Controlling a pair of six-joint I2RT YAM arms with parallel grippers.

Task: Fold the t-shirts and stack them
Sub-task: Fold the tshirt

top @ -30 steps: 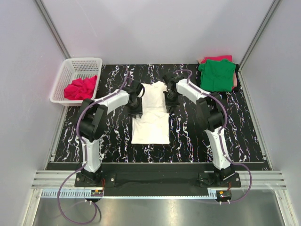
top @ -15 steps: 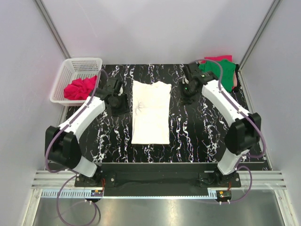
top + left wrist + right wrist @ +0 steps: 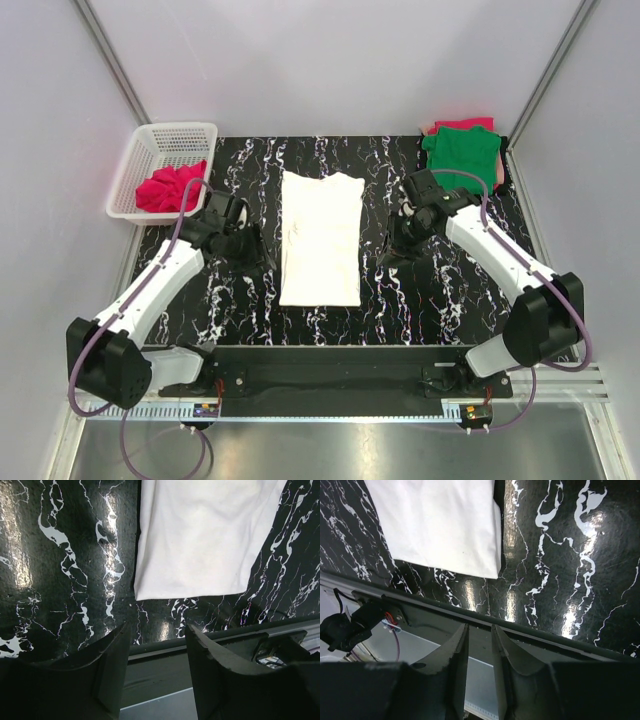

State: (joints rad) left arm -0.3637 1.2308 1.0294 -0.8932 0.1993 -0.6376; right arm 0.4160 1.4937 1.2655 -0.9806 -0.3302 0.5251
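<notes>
**White t-shirt folded at mid-desk, both arms clear of it**

We see the white t-shirt (image 3: 320, 240) lying flat in the middle of the desk (image 3: 440, 300), folded into a long, narrow rectangle. Its collar end points to the far side and its hem to the near side. In the left wrist view, its near corner (image 3: 195, 540) lies smooth on the black, white-veined surface. The right wrist view shows the opposite near corner (image 3: 440, 525) lying equally flat.

The left gripper (image 3: 254, 262) hovers just left of the shirt without touching it. Its fingers (image 3: 112, 670) stand moderately apart with nothing between them. The right gripper (image 3: 392, 252) hangs near the shirt's right edge, also apart from the cloth. Its fingers (image 3: 452, 655) leave only a narrow gap, and that gap is empty.

At the far right corner, a folded green t-shirt (image 3: 462, 160) rests on a pinkish-red garment (image 3: 462, 125). Only the far and right edges of that garment show from under the green one.

At the far left, a white plastic basket (image 3: 178, 130) sits at the desk's edge. It holds a crumpled pinkish-red cloth (image 3: 170, 187).
</notes>
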